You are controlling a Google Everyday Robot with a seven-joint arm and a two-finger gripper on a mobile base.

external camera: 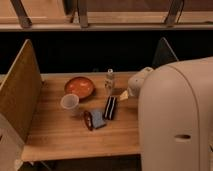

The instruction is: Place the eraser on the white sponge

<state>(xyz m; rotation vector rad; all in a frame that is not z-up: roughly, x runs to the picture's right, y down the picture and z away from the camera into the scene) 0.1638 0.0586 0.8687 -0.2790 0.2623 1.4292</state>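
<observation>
Currently | reach-to-grasp is judged in hand | eraser [109, 107] is seen ungrasped just beside white sponge [98, 118] | gripper [123, 95] is held right of eraser, grip state cannot be told | descent onto eraser is called for.

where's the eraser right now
In the camera view the eraser lies just right of the white sponge, in front of the bottle; the gripper sits close to its upper right.
</observation>
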